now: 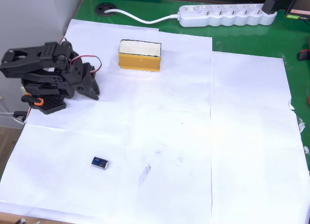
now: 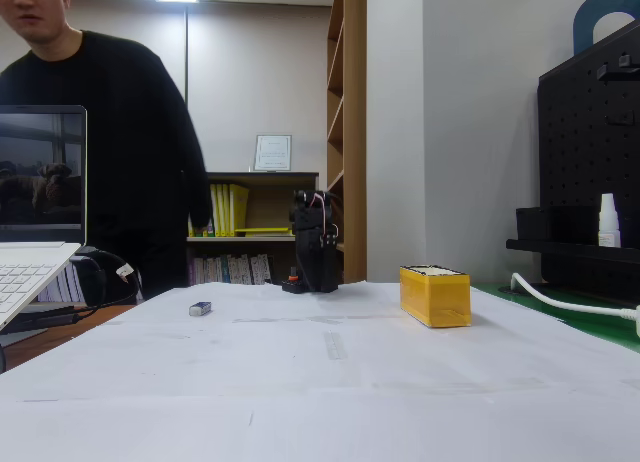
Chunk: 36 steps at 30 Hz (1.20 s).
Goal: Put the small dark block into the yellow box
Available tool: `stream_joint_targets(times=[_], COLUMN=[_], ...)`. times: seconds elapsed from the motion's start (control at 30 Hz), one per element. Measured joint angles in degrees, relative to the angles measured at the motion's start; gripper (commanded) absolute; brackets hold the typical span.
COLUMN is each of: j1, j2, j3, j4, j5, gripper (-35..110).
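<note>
Near the desk's (image 1: 242,136) left edge in the overhead view, we see the arm (image 1: 43,76) folded; its gripper (image 1: 89,88) fingers look narrow, holding nothing. Box (image 1: 139,55) sits toward the far edge, block (image 1: 100,162) toward the near-left corner.

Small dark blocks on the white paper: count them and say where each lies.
1. The small dark block lies flat on the paper near the overhead view's lower left, apart from the yellow box and the gripper. Nothing visible could hide another.
</note>
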Motion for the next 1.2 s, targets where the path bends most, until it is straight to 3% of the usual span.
stream_joint_targets(times=[0.17, 0.4, 0.7, 1.0, 1.2], j1=[5.4, 6.4, 6.3, 5.4, 11.9], j2=[11.3, 11.6, 15.6, 31.1, 42.5], j3=[11.2, 5.3, 12.5, 33.4, 50.3], j4=[-1.2, -10.4, -8.7, 2.0, 10.5], j5=[0.9, -0.6, 1.1, 6.8, 11.2], gripper=[0, 0, 0, 1, 6])
